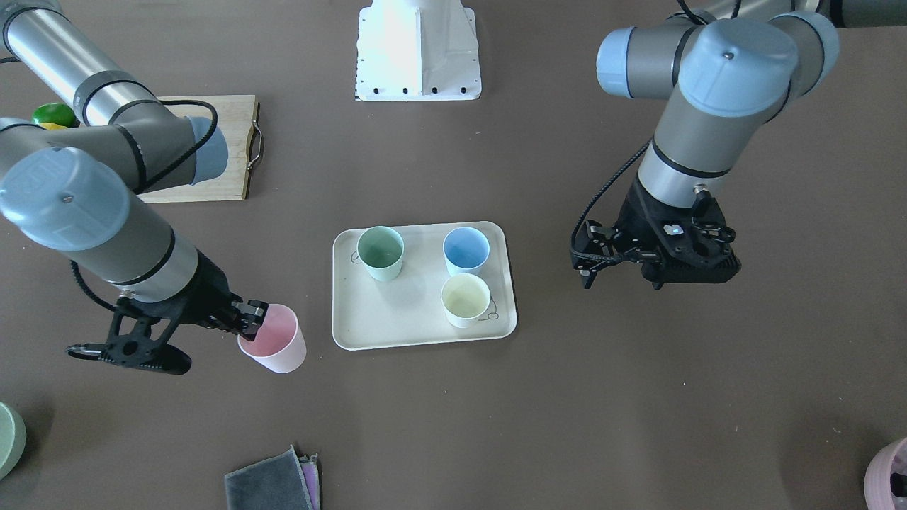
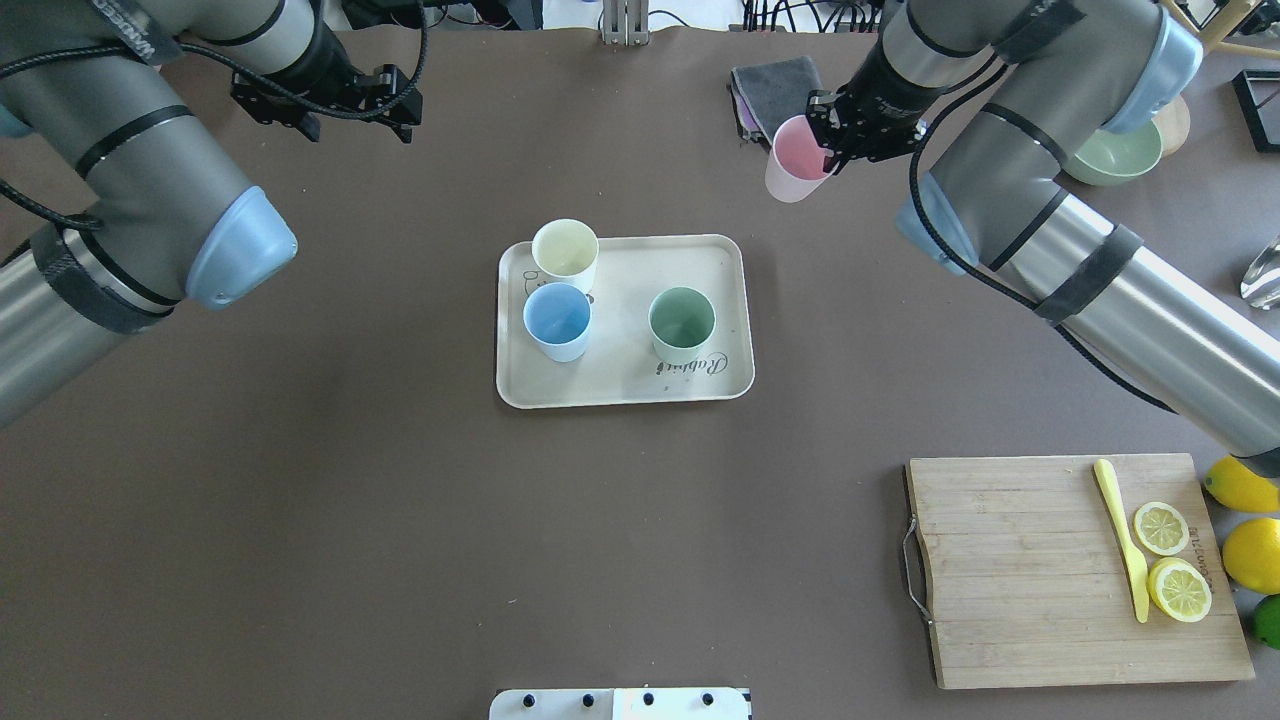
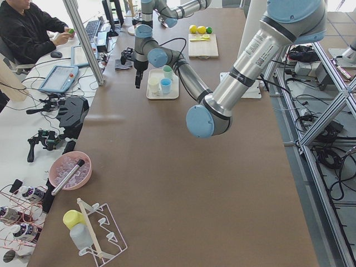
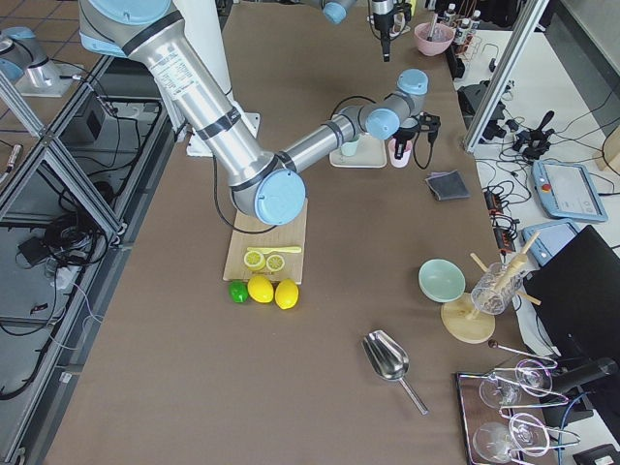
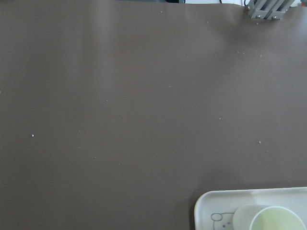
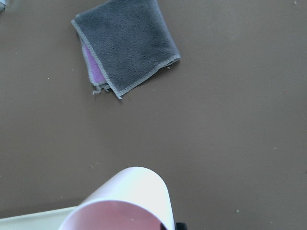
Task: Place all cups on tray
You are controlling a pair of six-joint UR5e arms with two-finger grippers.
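the left hand (image 2: pixel 355 118) hangs spread wide and empty. between the two hands lies the tray (image 2: pixel 620 385), carrying the cream-yellow cup (image 2: pixel 565 250), light blue cup (image 2: pixel 557 320) and sage green cup (image 2: pixel 682 322), all upright. the right hand (image 2: pixel 835 150) pinches the pink cup (image 2: pixel 795 165) by its rim, just beyond the tray. best to carry it to the bare corner nearest that hand, level it, and lower it clear of the green cup before releasing. it is a matte, tapered tumbler, slightly tilted.

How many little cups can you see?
4. The green cup, blue cup and yellow cup stand on the tray. The pink cup is off the tray, held at its rim by the right claw.
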